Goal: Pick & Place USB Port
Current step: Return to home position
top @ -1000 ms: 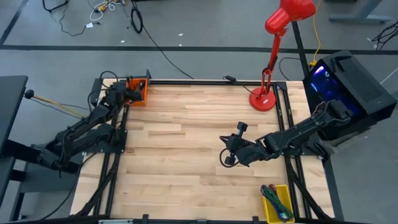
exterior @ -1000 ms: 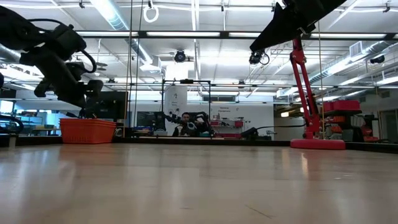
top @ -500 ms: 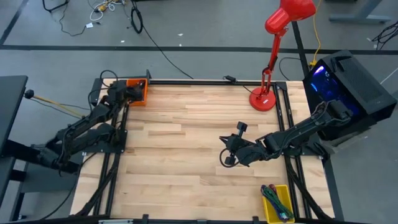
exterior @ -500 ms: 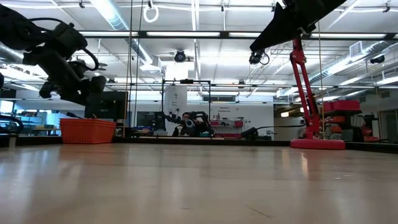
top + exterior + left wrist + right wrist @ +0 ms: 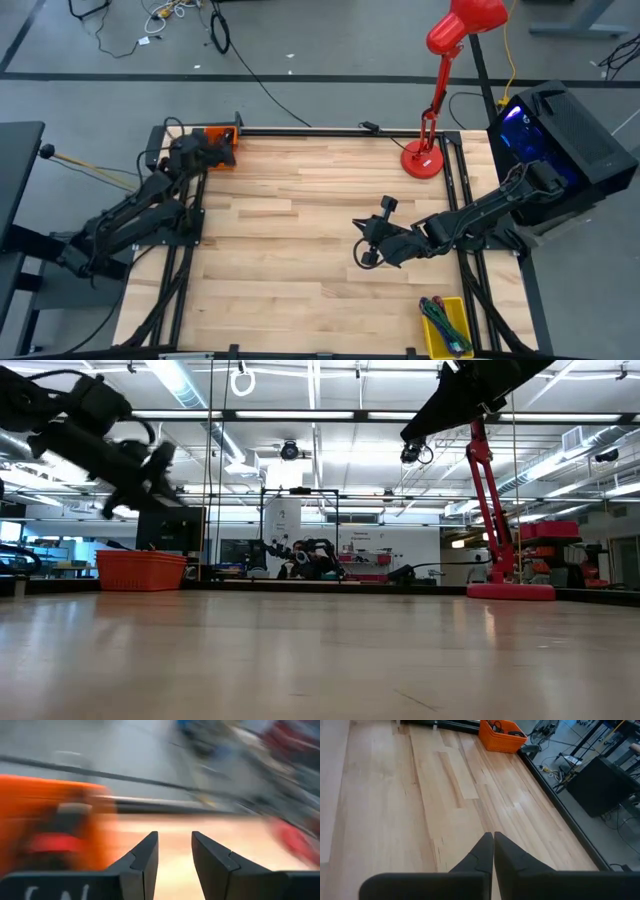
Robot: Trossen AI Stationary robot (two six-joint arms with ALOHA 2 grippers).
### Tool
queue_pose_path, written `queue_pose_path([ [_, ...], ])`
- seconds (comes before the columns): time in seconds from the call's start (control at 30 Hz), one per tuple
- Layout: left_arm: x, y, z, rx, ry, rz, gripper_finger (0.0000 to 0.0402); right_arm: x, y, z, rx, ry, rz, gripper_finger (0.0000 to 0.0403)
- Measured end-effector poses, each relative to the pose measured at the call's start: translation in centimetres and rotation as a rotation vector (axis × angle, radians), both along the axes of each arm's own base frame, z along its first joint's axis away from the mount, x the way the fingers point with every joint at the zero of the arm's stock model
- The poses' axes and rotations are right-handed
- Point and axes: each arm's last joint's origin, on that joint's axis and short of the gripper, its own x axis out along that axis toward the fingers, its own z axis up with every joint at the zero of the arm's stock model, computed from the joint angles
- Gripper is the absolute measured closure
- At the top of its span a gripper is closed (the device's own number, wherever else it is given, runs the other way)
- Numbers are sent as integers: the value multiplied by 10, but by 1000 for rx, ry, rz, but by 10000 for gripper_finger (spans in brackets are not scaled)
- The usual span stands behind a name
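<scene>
i see my left gripper raised over the orange bin at the far left corner of the table, fingers a little apart and holding nothing. the black charger cables lie inside that bin. my right gripper hangs over mid-table, fingers pressed together, empty.

Orange bin half hidden under left gripper — contents blurred, yellow bin's contents too small to tell

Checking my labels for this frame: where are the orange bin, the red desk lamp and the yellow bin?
orange bin (image 5: 140,572), low view, on its front wall.
red desk lamp (image 5: 423,160), high view, on its round base.
yellow bin (image 5: 428,335), high view, on its left wall.
</scene>
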Motion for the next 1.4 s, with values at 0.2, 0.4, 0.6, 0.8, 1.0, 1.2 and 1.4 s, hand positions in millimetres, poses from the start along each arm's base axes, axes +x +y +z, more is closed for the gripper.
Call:
queue_pose_path([
  [0.2, 33, -29, 28, 199, -233, -631, 284, 7, -4, 6, -29, -42, 14, 387],
  [0.4, 53, -59, 39, 369, -238, -749, 284, 18, -16, 14, -31, -84, 90, 387],
  [0.6, 68, -90, 33, 429, -149, -878, 284, 35, -42, 26, 61, -193, 240, 387],
  [0.8, 77, -116, 20, 474, 10, -961, 285, 43, -73, 30, 156, -238, 339, 387],
  [1.0, 68, -127, -14, 508, 7, -929, 285, 42, -101, 17, 241, -274, 366, 387],
  [1.2, 58, -128, -46, 382, 6, -928, 285, 17, -119, -26, 297, -463, 384, 387],
  [1.4, 58, -130, -47, 413, 15, -944, 285, -16, -122, -61, 320, -529, 355, 387],
])
